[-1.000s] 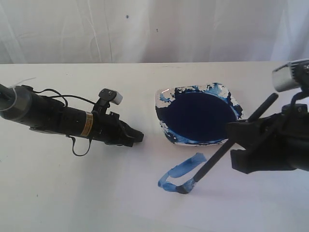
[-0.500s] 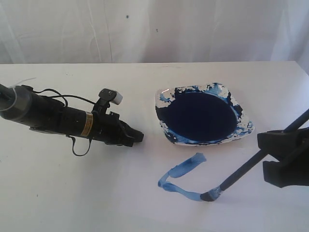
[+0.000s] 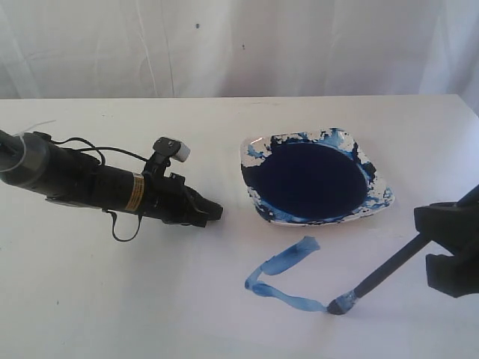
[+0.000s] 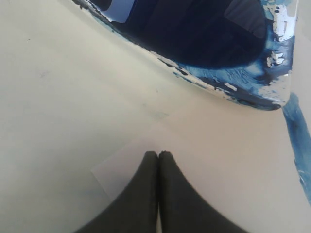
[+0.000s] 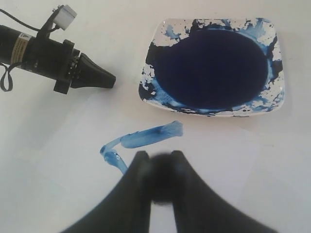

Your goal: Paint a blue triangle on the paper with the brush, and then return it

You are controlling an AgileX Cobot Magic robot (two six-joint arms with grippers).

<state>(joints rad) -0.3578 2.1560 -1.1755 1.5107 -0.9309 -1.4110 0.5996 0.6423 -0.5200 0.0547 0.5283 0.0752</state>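
The brush (image 3: 383, 275) slants down from my right gripper (image 3: 447, 250), which is shut on its black handle at the right edge. Its bristle tip (image 3: 337, 305) touches the paper (image 3: 299, 283) at the right end of the lower stroke. The blue triangle (image 3: 283, 263) shows as two streaky strokes joined at a left corner, open on the right. In the right wrist view the brush (image 5: 163, 180) is a blurred dark blob between the fingers, with the strokes (image 5: 150, 134) beyond. My left gripper (image 3: 215, 212) hovers shut and empty over the paper's corner (image 4: 104, 167).
A square white dish (image 3: 250, 149) with a round navy paint pool sits just beyond the strokes; its rim (image 5: 158, 32) is smeared blue. The left arm (image 3: 90, 183) with its cables reaches over the left of the table. A wrinkled white curtain (image 3: 224, 45) hangs behind.
My right gripper has moved right with the brush. The tip dragged along the paper and the lower blue stroke has grown longer to the right. The left arm has not moved.
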